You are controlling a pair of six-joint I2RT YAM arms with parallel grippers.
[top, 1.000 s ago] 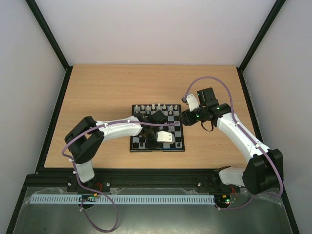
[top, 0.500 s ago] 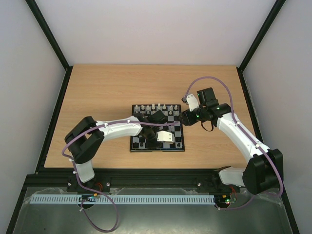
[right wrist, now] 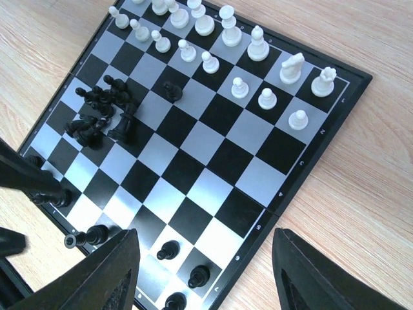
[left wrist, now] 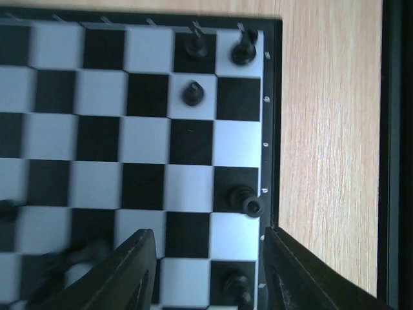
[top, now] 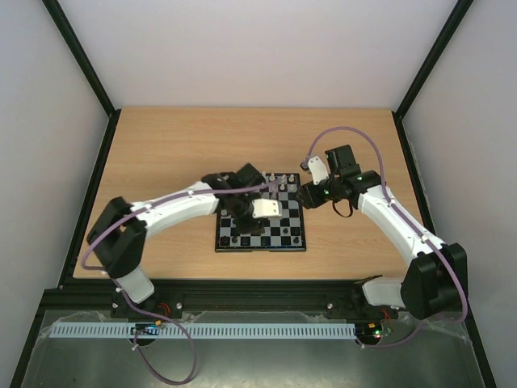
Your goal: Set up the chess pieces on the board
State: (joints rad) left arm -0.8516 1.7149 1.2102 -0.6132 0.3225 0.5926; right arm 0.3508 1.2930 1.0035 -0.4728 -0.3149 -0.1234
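The board (top: 284,234) lies mid-table, and its rim (left wrist: 270,129) shows in the left wrist view. White chess pieces (right wrist: 240,86) fill its far rows. Black chess pieces are partly heaped in a cluster (right wrist: 106,110); others stand near the front rim (right wrist: 168,249). My left gripper (top: 245,221) hovers over the board's near half, its jaws (left wrist: 210,271) open with nothing gripped. One black piece (left wrist: 248,199) leans by the rim just ahead of its fingers (left wrist: 132,271). My right gripper (top: 305,194) hangs open (right wrist: 206,278) above the board's right edge, holding nothing.
Bare wooden tabletop (top: 178,153) surrounds the board on all sides. A black frame rail (top: 242,284) runs along the table's near edge, with both arm bases behind it. White walls enclose the table at the back and sides.
My left arm has shifted a little toward the board's far side, and its jaws have spread apart. The right arm has stayed where it was.
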